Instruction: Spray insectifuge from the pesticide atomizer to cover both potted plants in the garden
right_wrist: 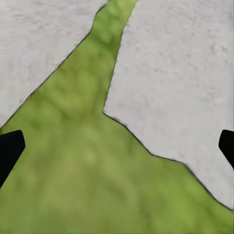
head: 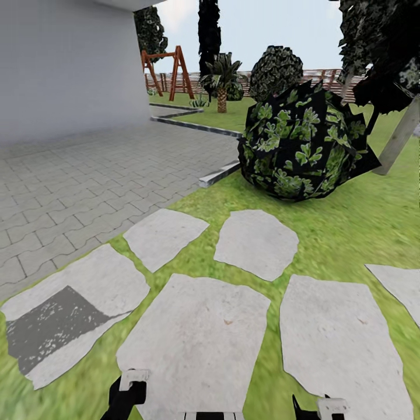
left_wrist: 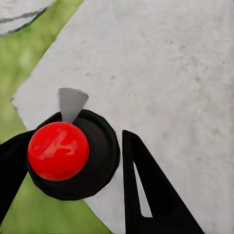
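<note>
Ahead, my head view shows pale stepping stones (head: 198, 338) in the garden lawn (head: 344, 227) and a round leafy bush (head: 303, 143) beyond. My right gripper (right_wrist: 117, 146) hangs wide apart over grass. The fingers of my left gripper (left_wrist: 97, 165) stand partly apart.

Irregular pale flat stepping stones (head: 198, 344) lie set in the green lawn (head: 344, 227) directly ahead. Left of them spreads a grey interlocking-brick pavement (head: 87, 175) reaching a plain grey building wall (head: 64, 64). A big round leafy bush (head: 300, 146) sits beyond the stones, with a red-brown wooden swing frame (head: 166, 73) and a brown slatted wooden fence (head: 315, 76) far behind.
</note>
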